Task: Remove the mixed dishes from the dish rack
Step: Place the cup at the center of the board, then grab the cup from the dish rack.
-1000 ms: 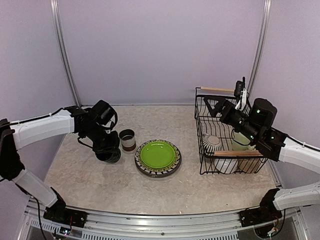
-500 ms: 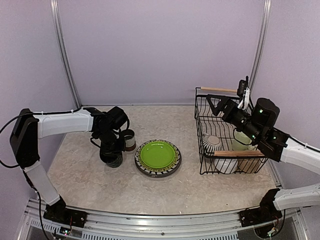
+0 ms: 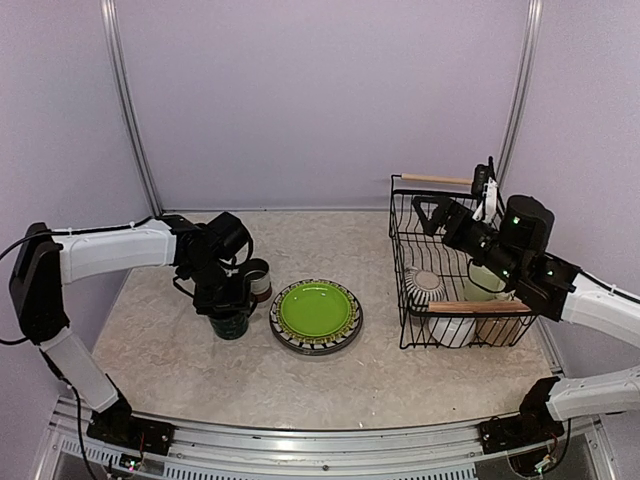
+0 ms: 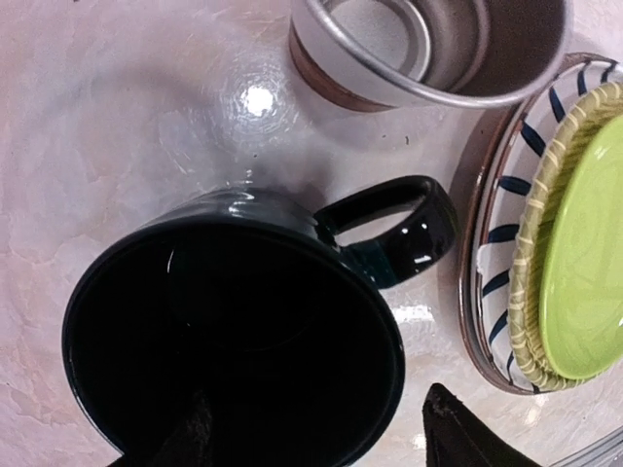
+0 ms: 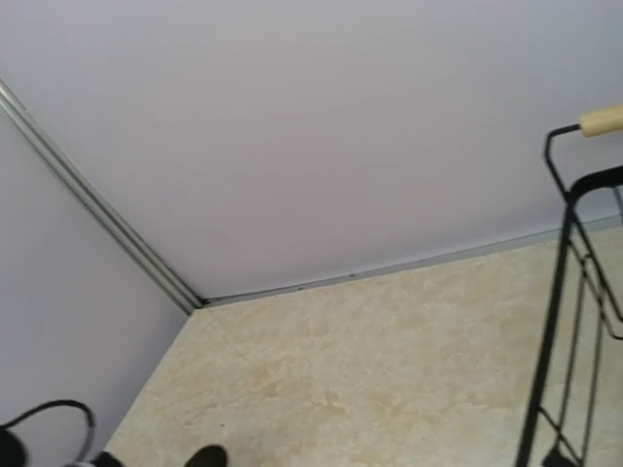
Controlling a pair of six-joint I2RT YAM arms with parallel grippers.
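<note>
1. Top view: the left gripper (image 3: 228, 300) points down over a glossy dark teal mug (image 3: 231, 323) standing on the speckled beige table (image 3: 380, 380). A round brown-white cup (image 3: 257, 280) stands just beside the mug at its 1 o'clock. A plate stack (image 3: 315, 318) topped by a smooth lime-green plate (image 3: 315, 308) sits at the mug's 3 o'clock. The black wire dish rack (image 3: 410, 300) is well apart at 3 o'clock of the stack and holds a pale green mug (image 3: 483, 280) and a ribbed white bowl (image 3: 425, 285). The right gripper (image 3: 425, 212) hangs above the rack's far left corner; its fingers are spread wide.

2. Left wrist view: the fingers are spread wide. One fingertip (image 4: 195, 433) lies over the mug's round mouth at 6 o'clock, and the other is outside the rim at 4 o'clock. The mug's looped handle (image 4: 399, 229) points to 2 o'clock, toward the woven-edged, striped plates.

3. Right wrist view: only the rack's wire corner and a light wooden handle end (image 5: 602, 119) show at 3 o'clock; both fingertips are visible at the bottom edge, spread wide.
</note>
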